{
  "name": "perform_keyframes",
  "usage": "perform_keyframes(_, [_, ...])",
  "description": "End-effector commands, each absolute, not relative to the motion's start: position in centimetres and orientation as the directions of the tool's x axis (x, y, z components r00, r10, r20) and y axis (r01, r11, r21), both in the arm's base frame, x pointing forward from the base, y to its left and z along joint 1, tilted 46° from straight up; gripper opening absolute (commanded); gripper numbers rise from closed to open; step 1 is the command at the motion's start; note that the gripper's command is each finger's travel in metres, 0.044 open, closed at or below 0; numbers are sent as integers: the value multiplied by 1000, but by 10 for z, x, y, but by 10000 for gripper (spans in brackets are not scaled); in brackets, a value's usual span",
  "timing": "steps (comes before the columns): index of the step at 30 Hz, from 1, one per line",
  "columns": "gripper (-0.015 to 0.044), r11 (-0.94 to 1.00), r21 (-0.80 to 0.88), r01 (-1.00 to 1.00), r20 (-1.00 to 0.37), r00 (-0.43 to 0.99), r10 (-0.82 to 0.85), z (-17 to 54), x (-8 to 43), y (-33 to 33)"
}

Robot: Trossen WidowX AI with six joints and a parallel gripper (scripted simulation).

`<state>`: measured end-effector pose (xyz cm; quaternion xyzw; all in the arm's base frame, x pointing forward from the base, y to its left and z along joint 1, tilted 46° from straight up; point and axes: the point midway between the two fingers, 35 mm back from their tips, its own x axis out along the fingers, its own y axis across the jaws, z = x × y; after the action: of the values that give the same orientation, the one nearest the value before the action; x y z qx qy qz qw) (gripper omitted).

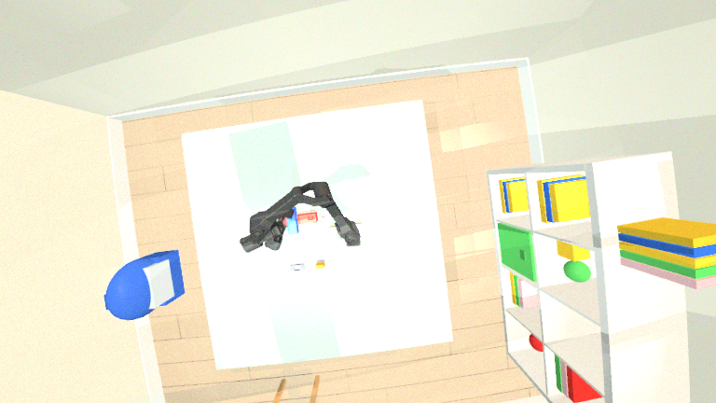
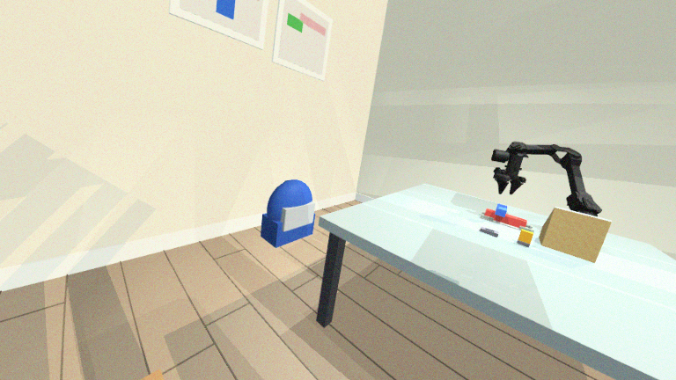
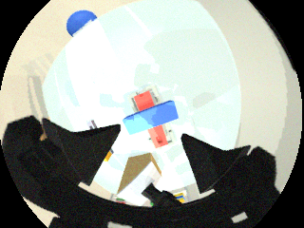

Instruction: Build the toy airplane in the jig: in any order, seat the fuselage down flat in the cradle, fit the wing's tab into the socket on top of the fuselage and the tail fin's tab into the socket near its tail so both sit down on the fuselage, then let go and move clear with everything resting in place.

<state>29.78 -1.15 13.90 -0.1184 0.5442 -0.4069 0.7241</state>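
The red fuselage (image 1: 309, 217) (image 2: 515, 220) (image 3: 143, 100) lies in the pale grey cradle of the jig. The blue wing (image 1: 292, 221) (image 2: 501, 210) (image 3: 151, 117) lies crosswise on top of the fuselage; its tab and socket are hidden under it, so I cannot tell how deep it sits. The yellow tail fin (image 1: 320, 264) (image 2: 525, 235) (image 3: 108, 155) stands apart from the fuselage in a dark holder on the table. My gripper (image 2: 508, 193) (image 3: 152, 132) is open and empty, high above the wing and fuselage.
A small grey holder (image 1: 297, 267) (image 2: 488, 231) (image 3: 91, 124) sits on the table near the tail fin. A tan wedge-shaped block (image 2: 576, 234) (image 3: 136, 170) stands between the tail fin and the arm's base in the exterior view.
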Motion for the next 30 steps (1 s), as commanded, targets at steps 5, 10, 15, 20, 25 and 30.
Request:
perform_keyframes(5, [440,694,-719,-28,-694,72,-716,136,298,-12])
perform_keyframes(10, [440,694,-719,-28,-694,72,-716,136,298,-12])
perform_keyframes(15, [440,694,-719,-28,-694,72,-716,136,298,-12])
perform_keyframes(20, [440,721,-692,-41,-722,80,-687,92,293,38])
perform_keyframes(25, [440,737,-674,-51,-738,76,-670,40,268,94])
perform_keyframes(30, [440,733,-675,-85,-738,65,-672,-5,228,132])
